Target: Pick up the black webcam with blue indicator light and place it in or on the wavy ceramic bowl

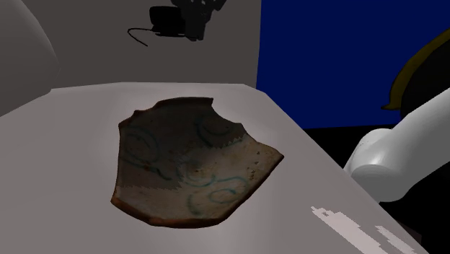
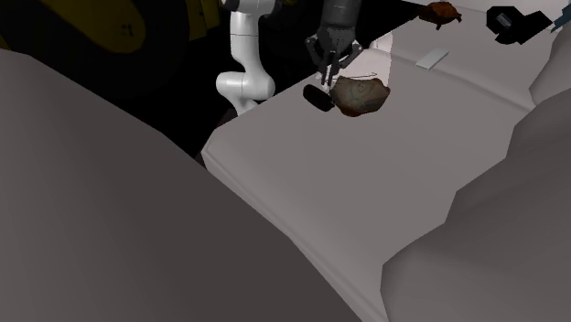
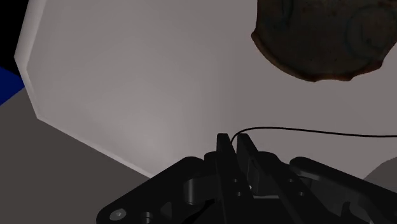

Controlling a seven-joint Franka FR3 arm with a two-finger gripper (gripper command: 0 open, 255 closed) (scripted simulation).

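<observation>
One short carry in the second exterior view: with gripper [image 2: 327, 75] pinched on the black webcam [image 2: 316, 97], head three o'clock over the wavy bowl [image 2: 359, 94].

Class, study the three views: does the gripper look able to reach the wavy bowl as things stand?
Probably yes: the gripper, clasping the webcam, hangs near the bowl, and nothing stands between them or over the bowl.

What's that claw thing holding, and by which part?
The tool grips the black webcam by the top of its body, in the air near the bowl; its cable trails free. The exact spot is black on black.
</observation>
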